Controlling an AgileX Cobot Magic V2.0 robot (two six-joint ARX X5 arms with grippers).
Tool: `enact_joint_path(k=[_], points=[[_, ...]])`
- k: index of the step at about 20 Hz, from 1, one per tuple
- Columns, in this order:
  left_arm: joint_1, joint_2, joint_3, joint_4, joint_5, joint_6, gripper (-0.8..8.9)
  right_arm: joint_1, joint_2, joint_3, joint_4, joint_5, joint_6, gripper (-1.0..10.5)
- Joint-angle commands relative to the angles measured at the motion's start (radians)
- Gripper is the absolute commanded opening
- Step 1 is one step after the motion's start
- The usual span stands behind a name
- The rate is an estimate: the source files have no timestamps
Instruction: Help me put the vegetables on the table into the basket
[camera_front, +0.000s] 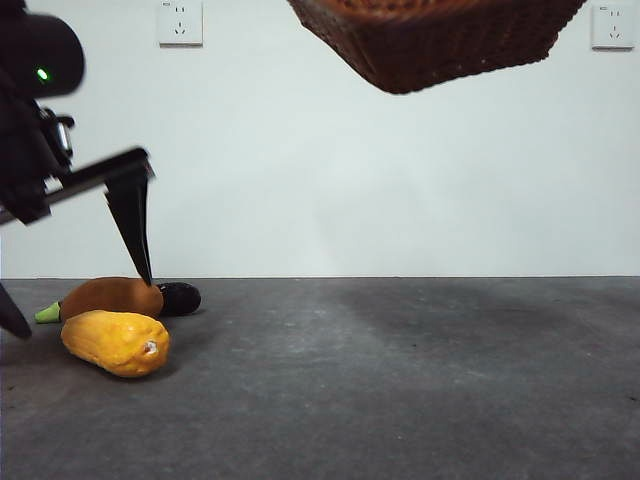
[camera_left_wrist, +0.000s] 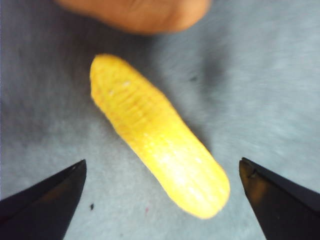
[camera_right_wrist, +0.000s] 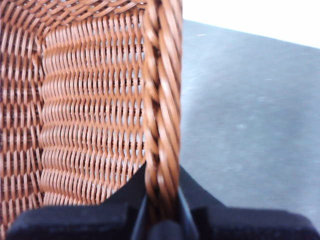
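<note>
On the bench, you had all three vegetables still unloaded. Right claw gripped the basket rim, holding it aloft. Left claw hung open above the yellow vegetable, whose long axis ran diagonally between its jaws.

white wall, two sockets (upper corners)

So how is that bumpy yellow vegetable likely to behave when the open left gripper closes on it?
The yellow vegetable looks rigid, so it should probably hold its shape. Its rounded oblong body could roll or pivot on the table if the left gripper meets it off-centre. The ridged skin may help grip.
</note>
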Motion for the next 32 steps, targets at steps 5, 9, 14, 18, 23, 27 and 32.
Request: enact_joint_path(k=[5,9,14,18,23,27,32], points=[[-0.045,0.128,0.113,-0.064,-0.071,-0.086,5.93,0.001,-0.011,0.000,-0.014,-0.018,-0.013,-0.1],[-0.051,0.203,0.177,-0.172,-0.100,-0.106,5.23,0.001,-0.011,0.000,-0.021,-0.018,-0.016,-0.1],[-0.059,0.232,0.178,-0.166,-0.100,-0.121,3.55,0.001,-0.011,0.000,-0.019,-0.018,-0.020,-0.1],[-0.064,0.232,0.178,-0.161,-0.100,-0.097,-0.06,0.001,-0.011,0.000,-0.021,-0.018,-0.020,-0.1],[-0.066,0.197,0.178,-0.159,-0.113,0.040,-0.07,0.001,-0.011,-0.001,-0.051,-0.017,-0.020,-0.1],[-0.066,0.053,0.178,-0.151,-0.174,0.202,-0.08,0.000,0.004,-0.016,-0.100,-0.011,-0.019,-0.1],[-0.068,-0.232,0.176,-0.161,-0.155,0.323,-0.08,0.000,0.005,-0.189,-0.042,-0.012,0.028,-0.1]])
